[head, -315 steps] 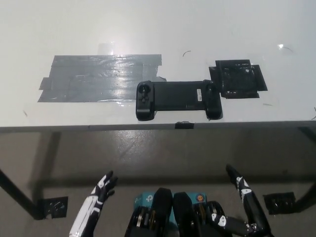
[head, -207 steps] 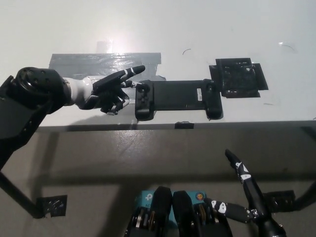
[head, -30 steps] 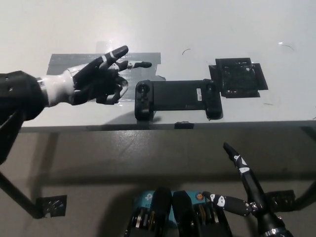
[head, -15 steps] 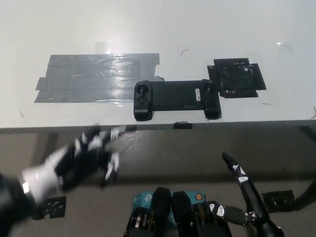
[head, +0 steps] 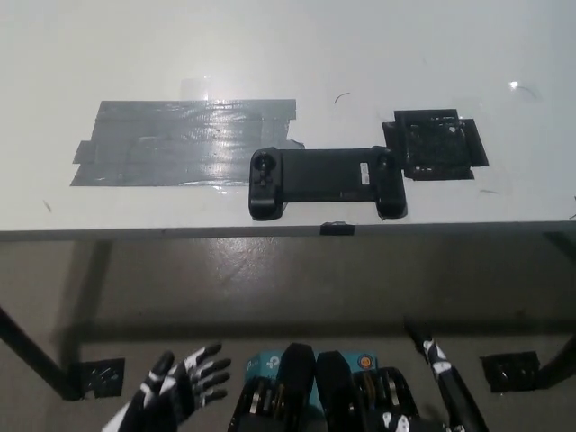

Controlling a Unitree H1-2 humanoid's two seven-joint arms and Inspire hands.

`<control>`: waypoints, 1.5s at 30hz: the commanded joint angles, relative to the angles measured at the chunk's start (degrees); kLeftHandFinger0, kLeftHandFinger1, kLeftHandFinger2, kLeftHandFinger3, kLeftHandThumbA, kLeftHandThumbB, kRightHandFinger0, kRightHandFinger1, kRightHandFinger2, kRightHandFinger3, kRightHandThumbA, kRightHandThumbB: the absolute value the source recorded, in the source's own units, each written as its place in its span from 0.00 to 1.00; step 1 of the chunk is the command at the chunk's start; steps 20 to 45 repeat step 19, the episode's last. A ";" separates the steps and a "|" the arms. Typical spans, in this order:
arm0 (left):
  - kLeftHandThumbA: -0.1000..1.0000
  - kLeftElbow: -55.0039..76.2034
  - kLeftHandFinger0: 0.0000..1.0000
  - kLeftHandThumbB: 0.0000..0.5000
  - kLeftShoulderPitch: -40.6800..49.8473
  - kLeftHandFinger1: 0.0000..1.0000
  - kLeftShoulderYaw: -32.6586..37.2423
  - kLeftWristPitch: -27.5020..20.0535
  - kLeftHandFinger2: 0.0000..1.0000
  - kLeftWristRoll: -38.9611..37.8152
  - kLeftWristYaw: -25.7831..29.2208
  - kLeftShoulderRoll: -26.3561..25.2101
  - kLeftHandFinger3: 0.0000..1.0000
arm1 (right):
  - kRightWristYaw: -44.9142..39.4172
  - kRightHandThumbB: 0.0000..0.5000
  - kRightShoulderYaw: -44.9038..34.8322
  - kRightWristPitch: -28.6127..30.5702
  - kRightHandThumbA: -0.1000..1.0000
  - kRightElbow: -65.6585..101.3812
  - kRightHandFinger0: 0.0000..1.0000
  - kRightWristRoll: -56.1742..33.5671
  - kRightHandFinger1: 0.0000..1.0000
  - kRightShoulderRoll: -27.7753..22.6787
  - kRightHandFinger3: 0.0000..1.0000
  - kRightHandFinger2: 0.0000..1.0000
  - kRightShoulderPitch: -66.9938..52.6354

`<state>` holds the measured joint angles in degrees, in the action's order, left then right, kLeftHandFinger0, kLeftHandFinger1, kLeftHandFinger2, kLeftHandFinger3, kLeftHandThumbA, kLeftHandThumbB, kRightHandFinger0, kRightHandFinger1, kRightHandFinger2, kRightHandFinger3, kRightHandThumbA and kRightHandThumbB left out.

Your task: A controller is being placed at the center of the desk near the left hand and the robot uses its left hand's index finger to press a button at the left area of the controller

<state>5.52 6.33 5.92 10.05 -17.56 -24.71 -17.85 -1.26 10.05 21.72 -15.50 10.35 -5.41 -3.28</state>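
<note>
Controller (head: 326, 181) lies mid-frame on the tabletop (head: 270, 54); left hand (head: 175, 392), fingers spread and empty, lower left; right hand (head: 445, 382) unclear.

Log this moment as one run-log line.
controller: on desk near front edge, untouched | left hand: open, below desk edge | right hand: low, below desk

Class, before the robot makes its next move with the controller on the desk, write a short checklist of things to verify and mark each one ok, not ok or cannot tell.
1. Controller lies flat on the desk: ok.
2. Controller's left end uncovered, nothing on it: ok.
3. Left hand near the controller: not ok, it is low, below the desk edge.
4. Left hand empty, fingers spread: ok.
5. Right hand away from the desk: ok.
6. Button pressed: cannot tell.
</note>
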 commanded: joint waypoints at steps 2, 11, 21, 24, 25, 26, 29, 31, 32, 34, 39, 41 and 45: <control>1.00 -4.10 1.00 0.66 1.71 1.00 -1.42 -16.38 1.00 8.13 3.72 1.49 1.00 | 0.30 0.44 0.83 4.85 1.00 0.68 1.00 0.58 1.00 0.68 1.00 1.00 -1.74; 1.00 -8.03 1.00 0.69 -0.99 1.00 -1.95 -20.73 1.00 11.15 5.49 2.61 1.00 | 0.13 0.45 0.54 4.32 1.00 -0.23 1.00 0.17 1.00 0.48 1.00 1.00 1.03; 1.00 -9.26 1.00 0.66 -3.00 1.00 -3.11 -23.05 1.00 13.07 7.26 4.16 1.00 | 0.27 0.44 0.09 4.78 1.00 -1.03 1.00 -0.38 1.00 0.42 1.00 1.00 2.86; 1.00 -9.26 1.00 0.66 -3.00 1.00 -3.11 -23.05 1.00 13.07 7.26 4.16 1.00 | 0.27 0.44 0.09 4.78 1.00 -1.03 1.00 -0.38 1.00 0.42 1.00 1.00 2.86; 1.00 -9.26 1.00 0.66 -3.00 1.00 -3.11 -23.05 1.00 13.07 7.26 4.16 1.00 | 0.27 0.44 0.09 4.78 1.00 -1.03 1.00 -0.38 1.00 0.42 1.00 1.00 2.86; 1.00 -9.26 1.00 0.66 -3.00 1.00 -3.11 -23.05 1.00 13.07 7.26 4.16 1.00 | 0.27 0.44 0.09 4.78 1.00 -1.03 1.00 -0.38 1.00 0.42 1.00 1.00 2.86; 1.00 -9.26 1.00 0.66 -3.00 1.00 -3.11 -23.05 1.00 13.07 7.26 4.16 1.00 | 0.27 0.44 0.09 4.78 1.00 -1.03 1.00 -0.38 1.00 0.42 1.00 1.00 2.86; 1.00 -9.26 1.00 0.66 -3.00 1.00 -3.11 -23.05 1.00 13.07 7.26 4.16 1.00 | 0.27 0.44 0.09 4.78 1.00 -1.03 1.00 -0.38 1.00 0.42 1.00 1.00 2.86; 1.00 -9.26 1.00 0.66 -3.00 1.00 -3.11 -23.05 1.00 13.07 7.26 4.16 1.00 | 0.27 0.44 0.09 4.78 1.00 -1.03 1.00 -0.38 1.00 0.42 1.00 1.00 2.86; 1.00 -9.26 1.00 0.66 -3.00 1.00 -3.11 -23.05 1.00 13.07 7.26 4.16 1.00 | 0.27 0.44 0.09 4.78 1.00 -1.03 1.00 -0.38 1.00 0.42 1.00 1.00 2.86; 1.00 -9.26 1.00 0.66 -3.00 1.00 -3.11 -23.05 1.00 13.07 7.26 4.16 1.00 | 0.27 0.44 0.09 4.78 1.00 -1.03 1.00 -0.38 1.00 0.42 1.00 1.00 2.86; 1.00 -9.26 1.00 0.66 -3.00 1.00 -3.11 -23.05 1.00 13.07 7.26 4.16 1.00 | 0.27 0.44 0.09 4.78 1.00 -1.03 1.00 -0.38 1.00 0.42 1.00 1.00 2.86; 1.00 -9.26 1.00 0.66 -3.00 1.00 -3.11 -23.05 1.00 13.07 7.26 4.16 1.00 | 0.27 0.44 0.09 4.78 1.00 -1.03 1.00 -0.38 1.00 0.42 1.00 1.00 2.86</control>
